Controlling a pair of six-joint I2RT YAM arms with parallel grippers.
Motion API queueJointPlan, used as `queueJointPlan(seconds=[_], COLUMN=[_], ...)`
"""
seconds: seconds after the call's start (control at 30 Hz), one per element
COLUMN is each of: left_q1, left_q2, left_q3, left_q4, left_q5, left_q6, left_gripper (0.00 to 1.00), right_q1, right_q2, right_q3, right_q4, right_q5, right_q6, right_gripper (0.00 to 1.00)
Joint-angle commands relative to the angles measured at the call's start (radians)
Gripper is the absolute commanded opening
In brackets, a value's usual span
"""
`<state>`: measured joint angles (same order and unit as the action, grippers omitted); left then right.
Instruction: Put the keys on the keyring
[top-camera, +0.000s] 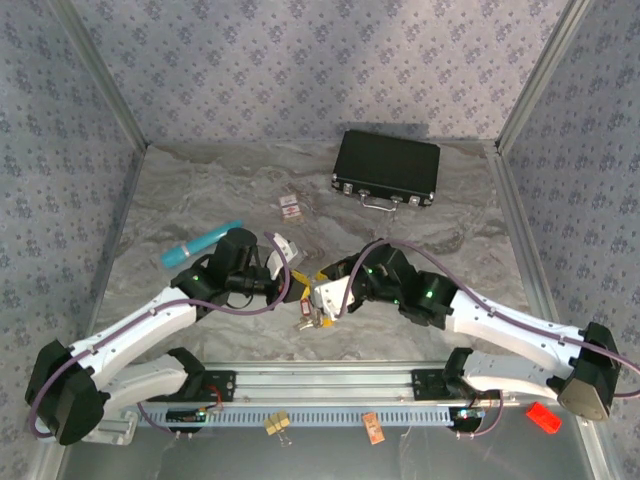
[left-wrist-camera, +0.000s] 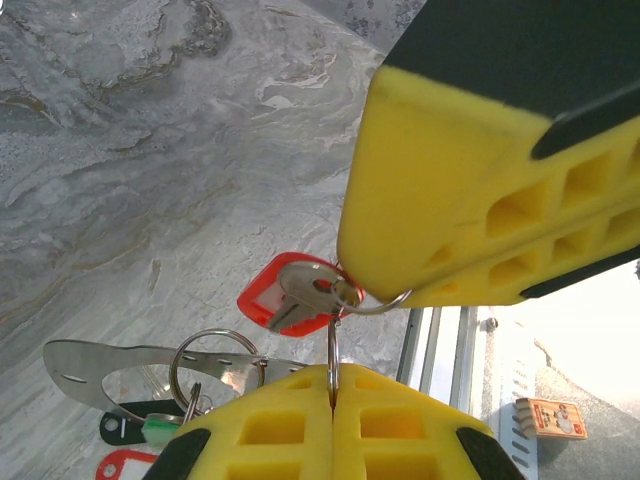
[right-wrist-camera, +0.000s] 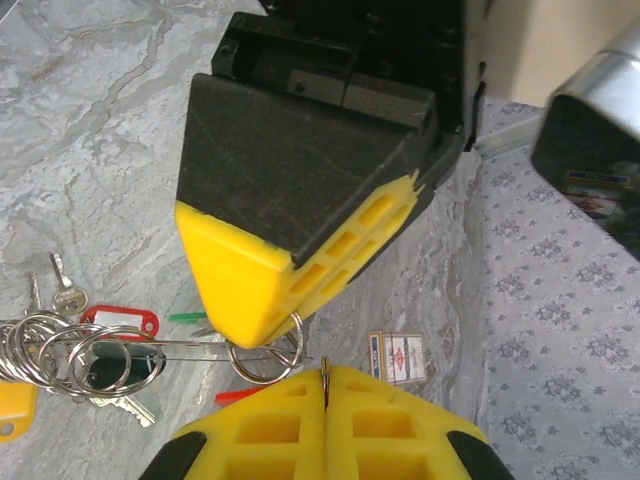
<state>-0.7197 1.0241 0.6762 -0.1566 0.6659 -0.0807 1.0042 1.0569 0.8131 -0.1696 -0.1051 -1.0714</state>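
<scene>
Found left gripper and right gripper clamped shut tip to tip, each on a small ring, keyring trailing sideways to the bunched keys.

Right claw pinches a thin metal edge; left claw grips a small ring; keys bunched left.

From my station the two arms look like twins: white shells on the long links of the left arm and right arm, and black housings at the joints with small green lights. A purple cable trails along each. The fingers are yellow with moulded rectangular pockets, backed in black.
</scene>
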Motion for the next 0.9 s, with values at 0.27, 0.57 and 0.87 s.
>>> queueJointPlan(seconds=[0.27,0.57,0.87], left_q1=[0.007,0.006,0.008], left_q2=[0.005,0.003,-0.005], left_q3=[0.035,0.033,0.031], left_q4=[0.029,0.034,0.039], left_q5=[0.030,0.029,0.032], left_q6=[-0.007,-0.010,-0.012], left_gripper=[0.00,0.00,0.00], right_q1=[0.016,0.020,0.039], right_q2=[0.014,0.014,0.036], right_q3=[0.032,0.032,0.038], right_q4=[-0.040,-0.052,-0.079], right_q5=[-0.018,-0.020,0.018], right_q6=[-0.028,-0.032,-0.063], right_gripper=[0.00,0.00,0.00])
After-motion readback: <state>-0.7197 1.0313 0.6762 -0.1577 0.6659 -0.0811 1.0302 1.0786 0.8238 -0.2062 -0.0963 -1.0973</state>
